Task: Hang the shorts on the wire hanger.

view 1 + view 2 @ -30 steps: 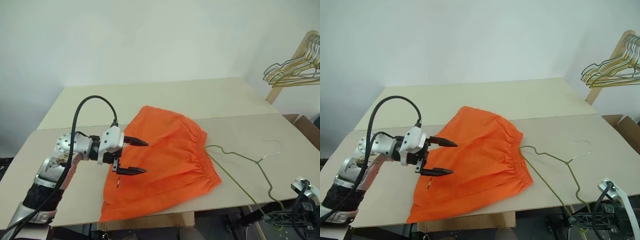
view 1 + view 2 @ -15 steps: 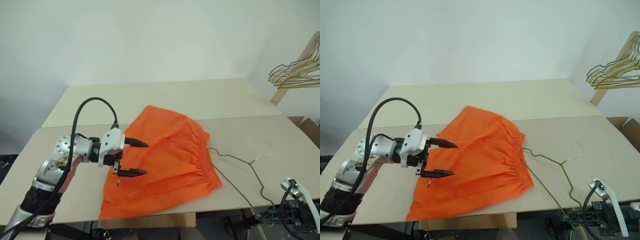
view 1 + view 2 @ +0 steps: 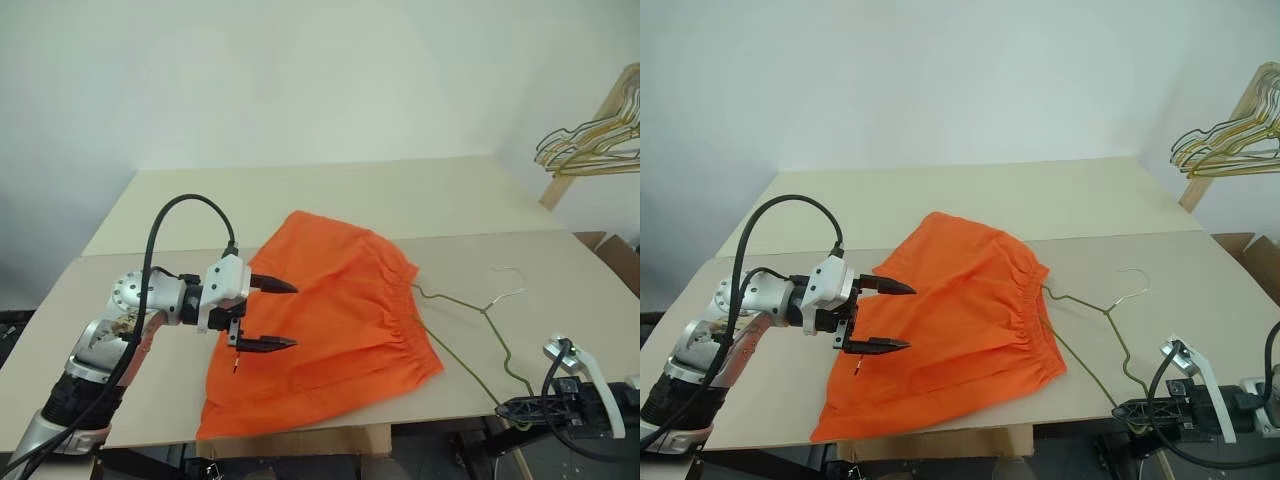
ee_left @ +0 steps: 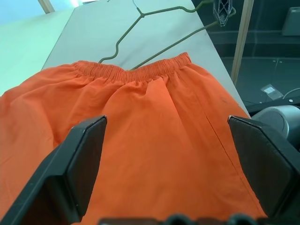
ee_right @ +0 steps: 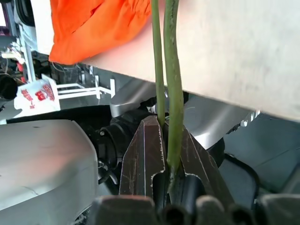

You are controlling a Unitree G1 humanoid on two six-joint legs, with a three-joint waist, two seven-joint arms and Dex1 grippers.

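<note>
The orange shorts [image 3: 325, 320] lie spread flat on the pale surface [image 3: 320, 195], near its front edge, with the gathered elastic waistband turned toward the robot's right and the leg hems toward its left; one lower corner reaches the front edge of the surface. The left end effector [image 3: 272, 314] hovers over the left part of the shorts, pointing to the right and a little downward, its two black fingers [image 4: 79, 164] spread wide with nothing between them; whether the lower fingertip touches the fabric cannot be told. The grey-green wire hanger [image 3: 478, 318] lies on the surface just beside the waistband, one shoulder end touching or slipping under the elastic, its curved hook [image 3: 510, 280] pointing away toward the far right. The hanger's long lower wire runs past the front edge of the surface, where the right end effector [image 5: 165, 140] is clamped tight on the wire, holding it between closed fingers at about the level of the surface top. At the far right, well apart from everything on the surface, a bunch of gold and dark wire hangers [image 3: 592, 145] hangs from a wooden rack [image 3: 590, 125].
</note>
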